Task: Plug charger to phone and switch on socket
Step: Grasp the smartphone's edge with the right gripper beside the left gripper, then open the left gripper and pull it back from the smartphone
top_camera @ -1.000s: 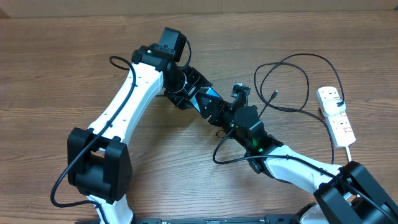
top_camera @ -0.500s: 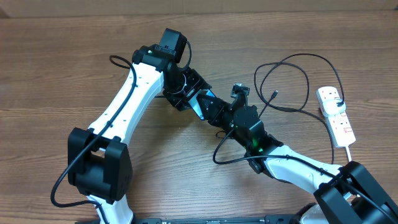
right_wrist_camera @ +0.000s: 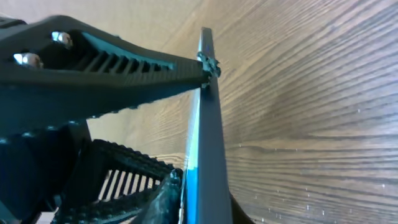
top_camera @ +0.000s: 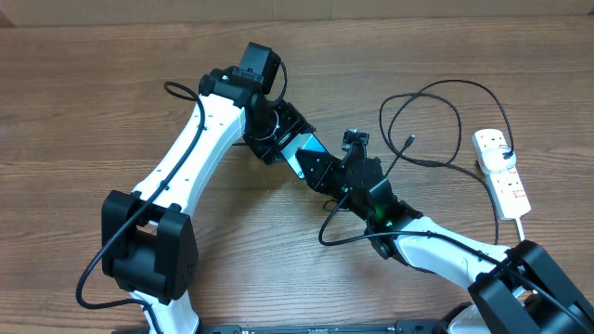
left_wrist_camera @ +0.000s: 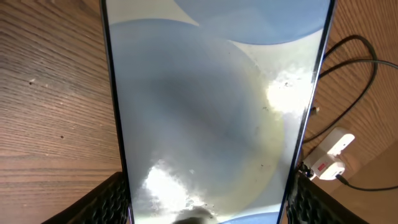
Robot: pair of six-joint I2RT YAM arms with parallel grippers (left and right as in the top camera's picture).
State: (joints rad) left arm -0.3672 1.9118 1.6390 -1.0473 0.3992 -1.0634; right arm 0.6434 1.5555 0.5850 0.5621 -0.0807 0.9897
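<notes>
From above, we see only a small blue strip of the slim phone with the light-blue screen (top_camera: 310, 145). The black left end effector (top_camera: 295, 147) and the black right end effector (top_camera: 327, 167) cover the rest.

The long white power strip (top_camera: 501, 172) is too small for us to tell how its switches stand.

In the left wrist view the phone runs off the top and bottom edges. Its screen is a blur of glare. The thin black cable (left_wrist_camera: 354, 56) runs off the right edge.

In the right wrist view the phone is edge-on and cut off at the bottom. We cannot tell if the right end effector grips it.
</notes>
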